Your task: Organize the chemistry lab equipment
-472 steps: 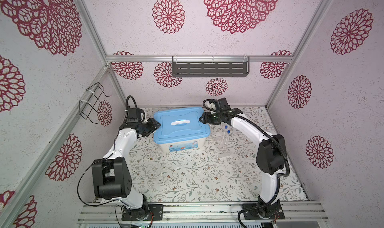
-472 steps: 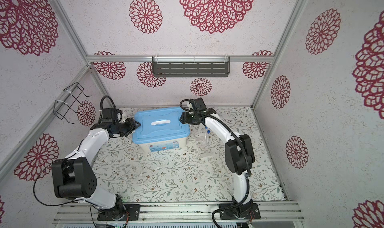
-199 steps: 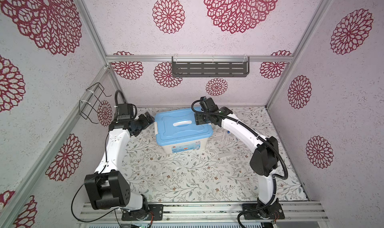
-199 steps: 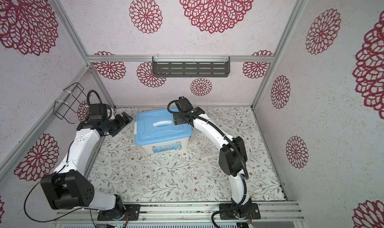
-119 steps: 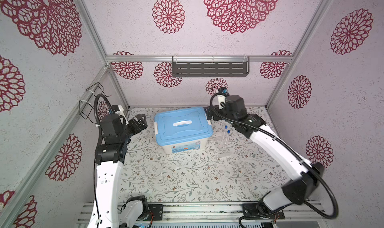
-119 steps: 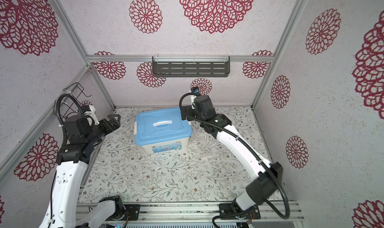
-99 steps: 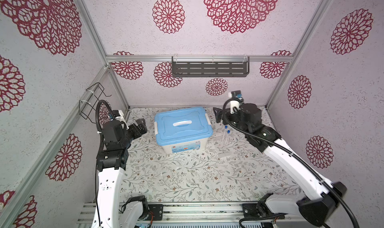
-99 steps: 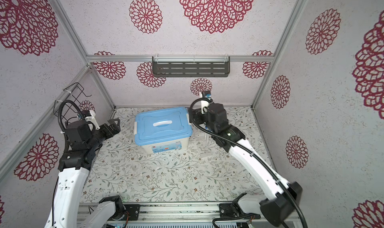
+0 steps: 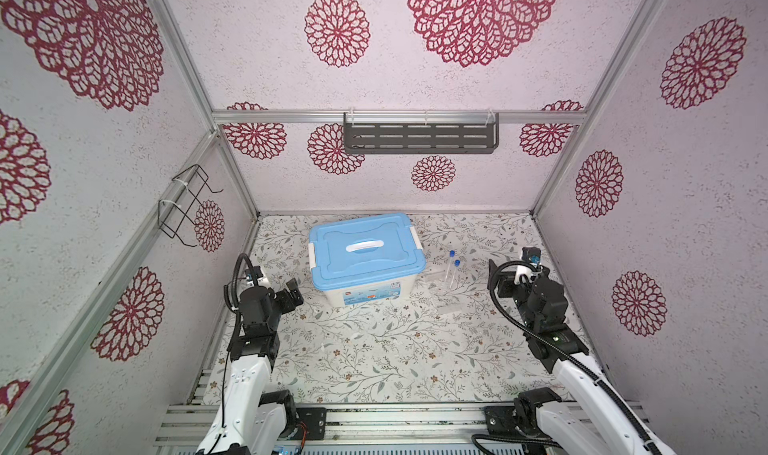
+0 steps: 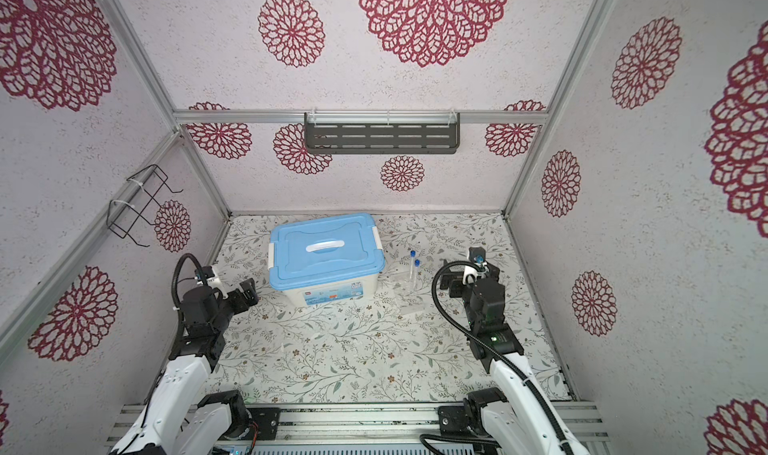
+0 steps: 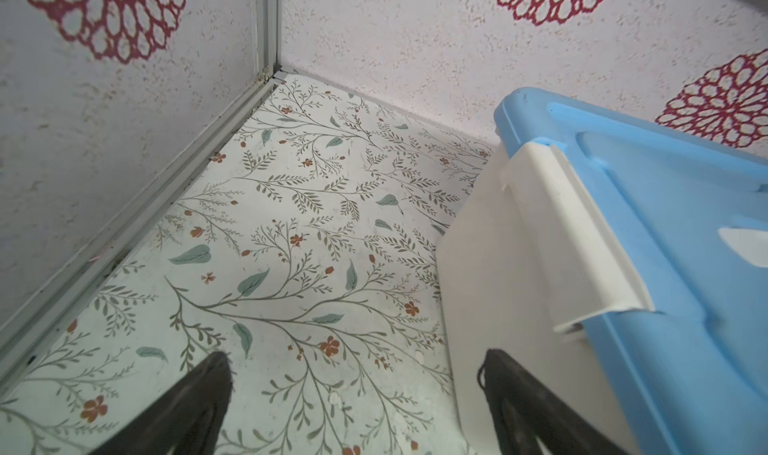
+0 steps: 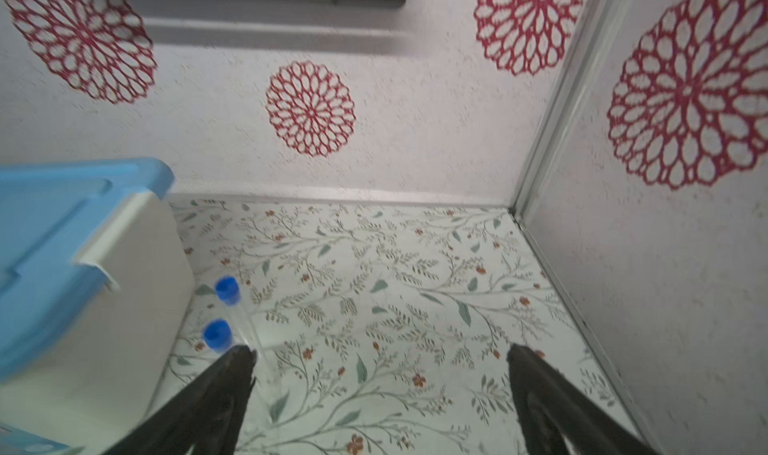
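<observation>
Box [image 9: 365, 297]: one, lid [image 9: 365, 262] on, between the claws.
Tubes [image 9: 450, 271]: two, blue-capped, on desk [image 9: 374, 349] just right of box.
Left claw [image 11: 353, 361]: wide open, empty.
Right claw [image 12: 380, 351]: wide open, empty, near tubes.

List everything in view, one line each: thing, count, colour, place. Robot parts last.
storage box: one, white, back middle of the table, closed
lid: one, blue with a white handle, on the storage box
test tubes: two, clear with blue caps, standing side by side to the right of the storage box
clear pieces: at least two, see-through and faint, by the test tubes
shelf: one, dark grey, on the back wall
wire rack: one, black, on the left wall
table: one, floral print
left gripper: one, black, open, left of the storage box, holding nothing
right gripper: one, black, open, right of the test tubes, holding nothing
</observation>
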Available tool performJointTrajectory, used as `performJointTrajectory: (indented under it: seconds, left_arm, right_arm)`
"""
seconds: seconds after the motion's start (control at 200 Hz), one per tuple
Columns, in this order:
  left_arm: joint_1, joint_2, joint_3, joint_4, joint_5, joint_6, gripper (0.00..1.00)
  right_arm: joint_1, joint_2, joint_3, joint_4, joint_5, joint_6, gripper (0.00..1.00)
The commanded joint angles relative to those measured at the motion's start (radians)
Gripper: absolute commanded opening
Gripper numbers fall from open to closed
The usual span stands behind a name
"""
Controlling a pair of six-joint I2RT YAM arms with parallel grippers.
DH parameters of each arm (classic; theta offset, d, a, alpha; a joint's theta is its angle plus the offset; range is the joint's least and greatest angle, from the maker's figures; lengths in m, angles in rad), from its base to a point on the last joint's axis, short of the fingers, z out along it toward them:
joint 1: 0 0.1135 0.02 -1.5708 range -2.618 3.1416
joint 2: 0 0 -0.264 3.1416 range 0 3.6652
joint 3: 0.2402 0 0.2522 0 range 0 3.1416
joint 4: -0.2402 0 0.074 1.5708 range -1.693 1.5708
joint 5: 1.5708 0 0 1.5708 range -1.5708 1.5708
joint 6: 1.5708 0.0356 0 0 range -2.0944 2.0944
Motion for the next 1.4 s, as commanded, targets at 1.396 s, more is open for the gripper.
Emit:
performJointTrajectory:
  seconds: [1.396]
  left_arm:
    - [-0.011,0.652,0.085,0.705,-0.100,0.173,0.97]
  right_arm:
    - [-0.170,0.756,-0.163,0.937,0.025,0.015,0.99]
